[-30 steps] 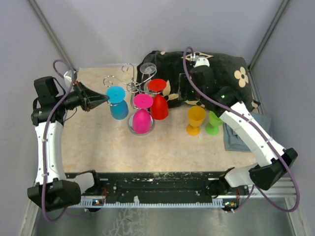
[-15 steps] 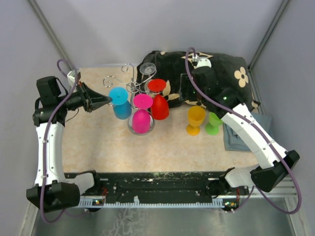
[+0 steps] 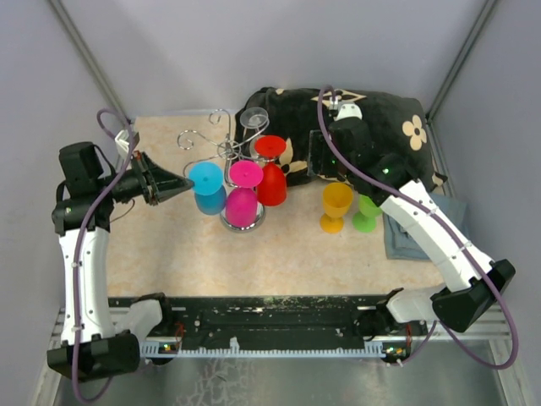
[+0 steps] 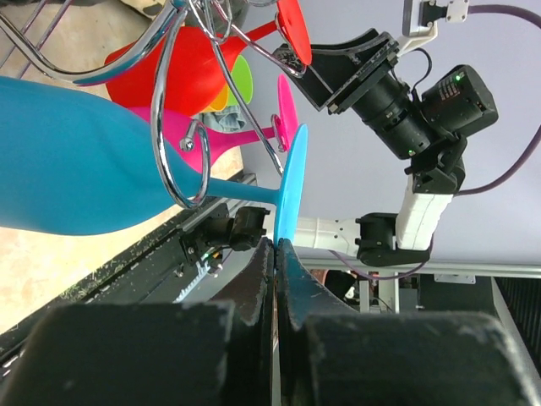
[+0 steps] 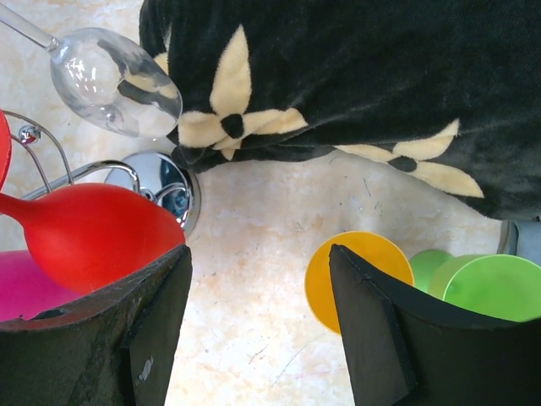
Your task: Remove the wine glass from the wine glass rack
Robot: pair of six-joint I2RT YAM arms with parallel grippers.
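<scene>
The wine glass rack (image 3: 226, 149) is a silver wire stand on a round chrome base (image 5: 162, 181). A blue wine glass (image 3: 208, 200) hangs tilted at its left. Its stem (image 4: 239, 193) passes through a curled hook (image 4: 180, 161). My left gripper (image 3: 175, 183) is shut on the rim of the blue foot disc (image 4: 290, 182), pinched at the jaw tips (image 4: 277, 246). Pink (image 3: 242, 205) and red (image 3: 273, 184) glasses hang on the rack, and a clear one (image 5: 117, 79) at its back. My right gripper (image 5: 258, 283) hovers open over bare table between the red glass (image 5: 91, 234) and a yellow one (image 5: 342, 275).
Yellow (image 3: 336, 205) and green (image 3: 366, 211) glasses stand upright right of the rack. A black flowered cushion (image 3: 372, 118) lies at the back right, and a grey cloth (image 3: 404, 230) at the right edge. Tent walls close in at the back and sides.
My left gripper has drawn the blue glass a little toward the near edge and slightly right, its foot still pinched. The right arm has barely moved.
</scene>
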